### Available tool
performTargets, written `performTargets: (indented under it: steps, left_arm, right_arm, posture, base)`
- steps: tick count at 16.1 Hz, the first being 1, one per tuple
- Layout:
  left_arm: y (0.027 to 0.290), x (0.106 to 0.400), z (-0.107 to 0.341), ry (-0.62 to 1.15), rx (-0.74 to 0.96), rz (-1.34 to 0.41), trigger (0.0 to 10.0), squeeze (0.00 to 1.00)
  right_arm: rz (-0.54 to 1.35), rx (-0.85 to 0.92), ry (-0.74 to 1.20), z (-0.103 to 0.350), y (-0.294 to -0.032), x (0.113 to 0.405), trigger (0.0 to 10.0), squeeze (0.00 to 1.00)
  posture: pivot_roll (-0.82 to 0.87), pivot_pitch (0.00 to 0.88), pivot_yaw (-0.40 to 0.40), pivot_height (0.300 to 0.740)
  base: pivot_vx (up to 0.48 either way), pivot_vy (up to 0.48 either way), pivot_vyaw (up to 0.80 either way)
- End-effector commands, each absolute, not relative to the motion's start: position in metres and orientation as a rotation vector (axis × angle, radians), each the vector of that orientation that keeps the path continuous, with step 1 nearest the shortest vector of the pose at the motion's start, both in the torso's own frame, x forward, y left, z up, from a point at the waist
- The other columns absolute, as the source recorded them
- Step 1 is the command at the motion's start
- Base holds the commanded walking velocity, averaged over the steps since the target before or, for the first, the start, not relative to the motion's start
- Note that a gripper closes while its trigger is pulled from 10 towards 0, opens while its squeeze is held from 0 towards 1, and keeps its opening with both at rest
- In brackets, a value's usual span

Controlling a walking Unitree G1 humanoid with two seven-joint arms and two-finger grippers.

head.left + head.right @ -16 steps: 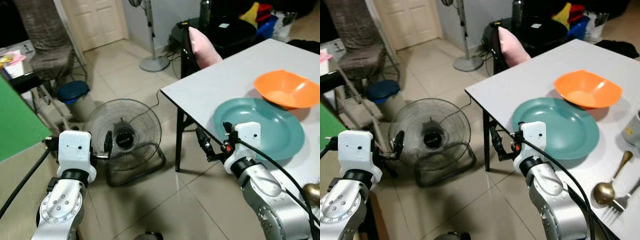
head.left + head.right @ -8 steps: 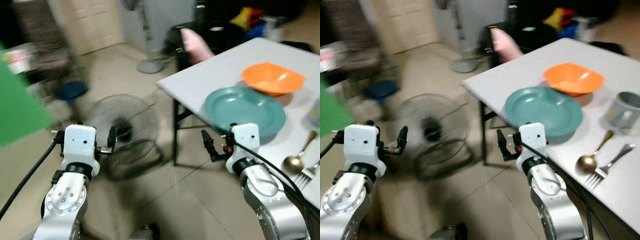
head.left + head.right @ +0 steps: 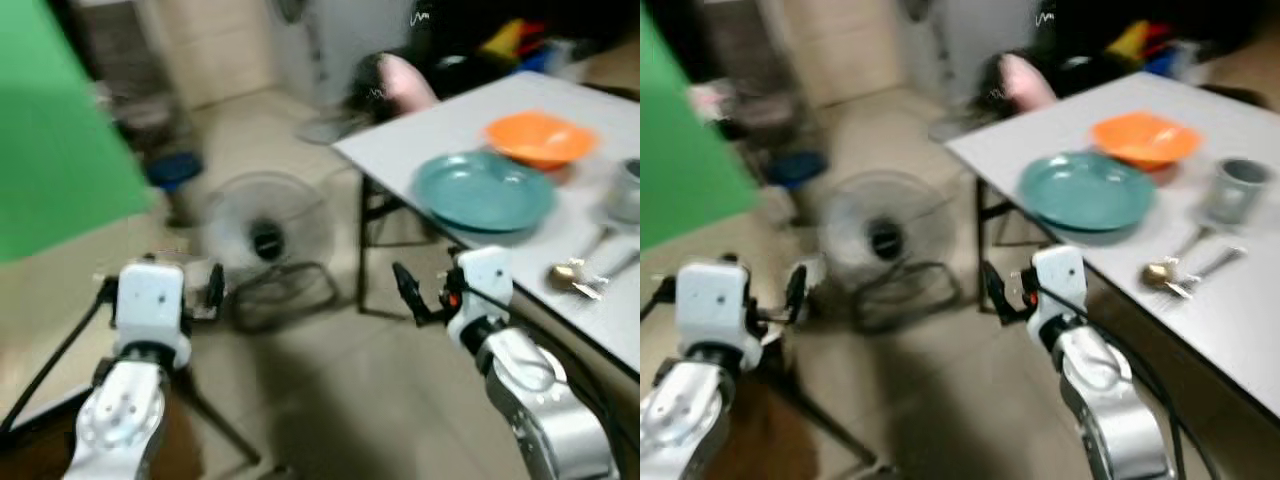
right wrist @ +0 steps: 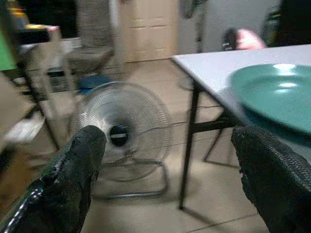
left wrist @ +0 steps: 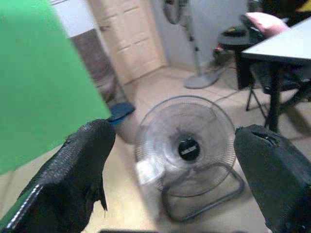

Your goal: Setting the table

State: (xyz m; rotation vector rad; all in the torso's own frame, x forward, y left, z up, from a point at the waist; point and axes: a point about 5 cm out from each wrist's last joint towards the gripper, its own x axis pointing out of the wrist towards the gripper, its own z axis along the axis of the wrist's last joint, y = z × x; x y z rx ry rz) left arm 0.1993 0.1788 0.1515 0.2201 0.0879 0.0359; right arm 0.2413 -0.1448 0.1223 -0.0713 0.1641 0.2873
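Note:
A teal plate (image 3: 484, 190) lies near the corner of the white table (image 3: 420, 140), with an orange bowl (image 3: 538, 138) just behind it. Further right stand a grey cup (image 3: 1237, 187), a brass spoon (image 3: 1160, 272) and a fork (image 3: 1200, 270). My right gripper (image 3: 405, 290) hangs over the floor, just left of the table's front edge, open and holding nothing. Its black fingers (image 4: 73, 179) stand wide apart in the right wrist view. My left gripper (image 3: 215, 290) is held over the corner of a beige table farther left, also open, with a finger (image 5: 77, 170) at each side of its view.
A floor fan (image 3: 265, 240) stands on the tiles between my arms, left of the table leg (image 3: 365, 260). A green panel (image 3: 60, 130) rises at the left. A pink cushion (image 3: 405, 80), a pedestal fan base (image 3: 320, 128) and a blue bucket (image 3: 172, 170) lie behind.
The whole picture has shifted and blurred, so the camera moved; more of the table's right side with cup, spoon and fork now shows. Both grippers stay open and empty.

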Motion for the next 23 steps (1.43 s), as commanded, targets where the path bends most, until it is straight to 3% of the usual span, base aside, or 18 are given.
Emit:
performTargets:
  steps: [1,4,7,23]
  left_arm:
    - [0.184,0.201,0.158,0.07,0.225,0.053,10.0,0.0]
    - [0.191,0.201,0.16,0.051,0.277,0.075,10.0,0.0]
    - [0.195,0.199,0.161,0.053,0.285,0.086,10.0,0.0]
    - [0.202,0.201,0.166,0.045,0.289,0.082,10.0,0.0]
  right_arm:
    - [0.302,-0.051,0.143,0.127,-0.141,0.244,10.0,0.0]
    - [0.259,-0.012,0.138,0.127,-0.142,0.247,10.0,0.0]
    - [0.232,0.071,0.15,0.125,-0.142,0.248,10.0,0.0]
    - [0.251,0.091,0.212,0.118,-0.139,0.242,10.0,0.0]
  posture:
    - [-0.02,0.0,0.103,0.74]
    - [-0.01,0.0,0.1,0.74]
    - [0.0,0.0,0.1,0.74]
    - [0.01,0.0,0.08,0.74]
  base:
    - [0.0,0.0,0.8]
    - [0.0,0.0,0.8]
    - [0.0,0.0,0.0]
    - [0.0,0.324,0.0]
